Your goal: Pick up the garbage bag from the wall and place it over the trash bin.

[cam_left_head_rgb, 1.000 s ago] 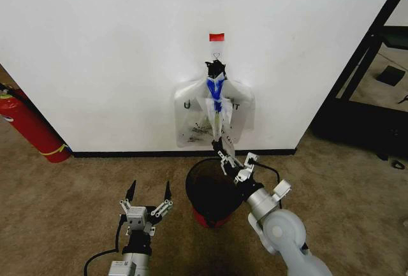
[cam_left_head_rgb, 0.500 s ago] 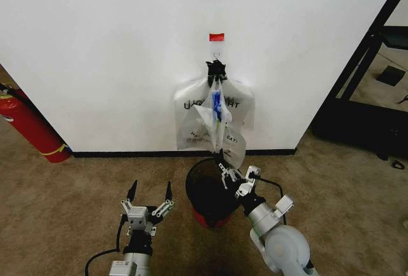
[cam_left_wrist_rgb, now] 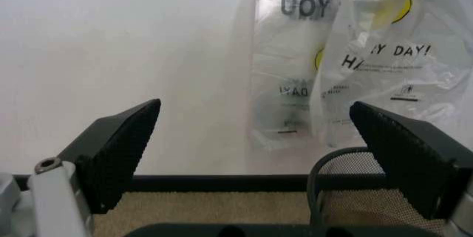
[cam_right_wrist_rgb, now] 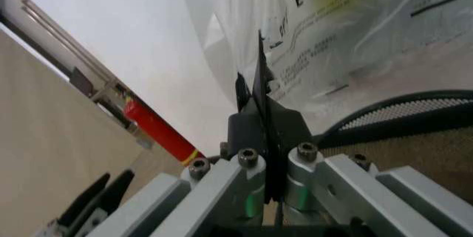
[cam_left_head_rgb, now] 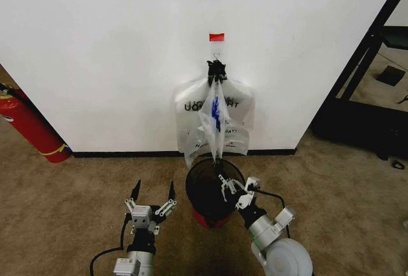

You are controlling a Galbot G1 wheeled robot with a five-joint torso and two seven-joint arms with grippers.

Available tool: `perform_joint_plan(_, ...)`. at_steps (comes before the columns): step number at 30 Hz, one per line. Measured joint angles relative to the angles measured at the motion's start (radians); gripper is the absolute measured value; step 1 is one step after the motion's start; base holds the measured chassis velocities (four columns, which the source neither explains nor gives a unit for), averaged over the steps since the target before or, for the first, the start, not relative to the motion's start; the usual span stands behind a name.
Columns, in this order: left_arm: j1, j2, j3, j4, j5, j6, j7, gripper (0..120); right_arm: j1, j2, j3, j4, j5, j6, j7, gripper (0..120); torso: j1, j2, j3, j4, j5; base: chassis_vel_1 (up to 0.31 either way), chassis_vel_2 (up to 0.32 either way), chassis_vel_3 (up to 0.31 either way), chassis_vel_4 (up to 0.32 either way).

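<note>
Over the trash bin (cam_left_head_rgb: pixel 207 190), right end effector (cam_left_head_rgb: pixel 224 183) (closed) pinches garbage bag (cam_left_head_rgb: pixel 213 120).

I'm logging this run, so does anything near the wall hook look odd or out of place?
The garbage bag is spread wide below the hook, with one part drawn to a point at the right tool, shut on its lower end above the trash bin. Nothing looks spilled or damaged.

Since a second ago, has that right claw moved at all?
Yes. The right gripper has pulled back from the wall toward the robot, now over the trash bin.
</note>
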Motion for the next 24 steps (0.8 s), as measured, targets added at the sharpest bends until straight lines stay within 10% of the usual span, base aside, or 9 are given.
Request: perform_joint_plan(24,-0.022,0.009,0.017,0.024,-0.015,0.001,0.000,100,-0.121,-0.004,-0.002,-0.003,-0.136,0.097,-0.044,0,0.000,0.000,0.000,0.0000,0.0000,0.000,0.000,0.000,0.000)
